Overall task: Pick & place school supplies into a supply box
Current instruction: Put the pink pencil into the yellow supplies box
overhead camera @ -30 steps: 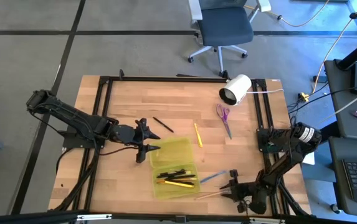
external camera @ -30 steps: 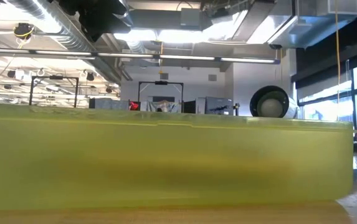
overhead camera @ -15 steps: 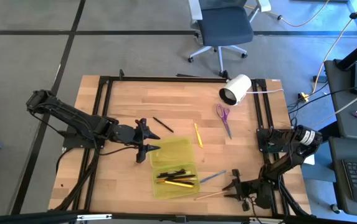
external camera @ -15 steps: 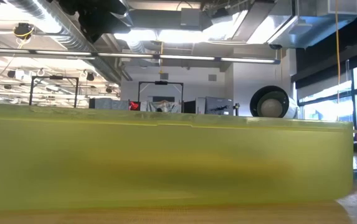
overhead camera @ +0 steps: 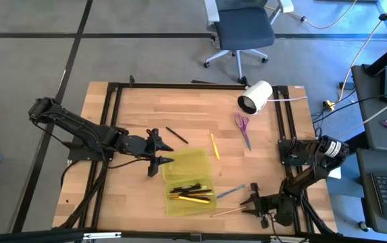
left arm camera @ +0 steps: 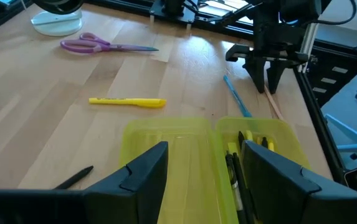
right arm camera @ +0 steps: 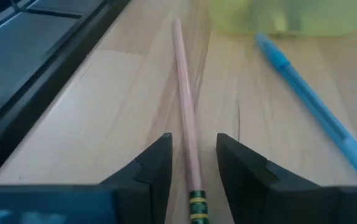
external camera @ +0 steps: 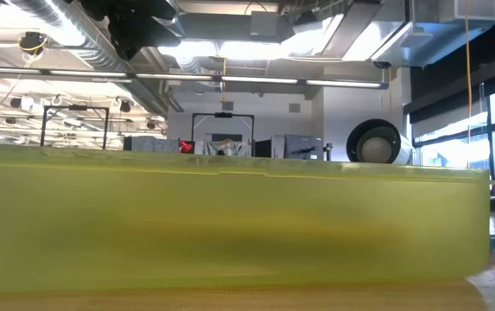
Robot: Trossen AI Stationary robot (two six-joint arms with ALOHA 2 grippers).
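R gripper (right arm camera: 194,167) is low at the table's near-right corner, fingers parted a narrow gap, straddling the thin pale wooden pencil (right arm camera: 184,112) but not clamped on it yet; nothing held. The pencil's green-and-gold ferrule end sits right between the fingertips, shaft running away from the gripper toward the flat translucent yellow-green plastic supply box (overhead camera: 188,181).

To do this grasp well, imo: keep the wrist square to the shaft, drop till the tips nearly touch the wood, close slow. A round pencil will likely roll if one finger lands first. The grip point is v close to the ferrule end, so expect the long end to droop on lift; sliding a bit further up the shaft before closing seems safer. The light-blue plastic pen (right arm camera: 309,99) lies just beside the pencil, angled off on the box side, apart from it near the gripper. Don't snag it.

Box is open, a few black and yellow pens already in its near half. Beyond the box: a yellow pen (overhead camera: 215,146), purple-handled scissors (overhead camera: 242,127), a black pen (overhead camera: 176,135).

L gripper (left arm camera: 197,174) waits at the box's left edge, fingers partly open, empty.
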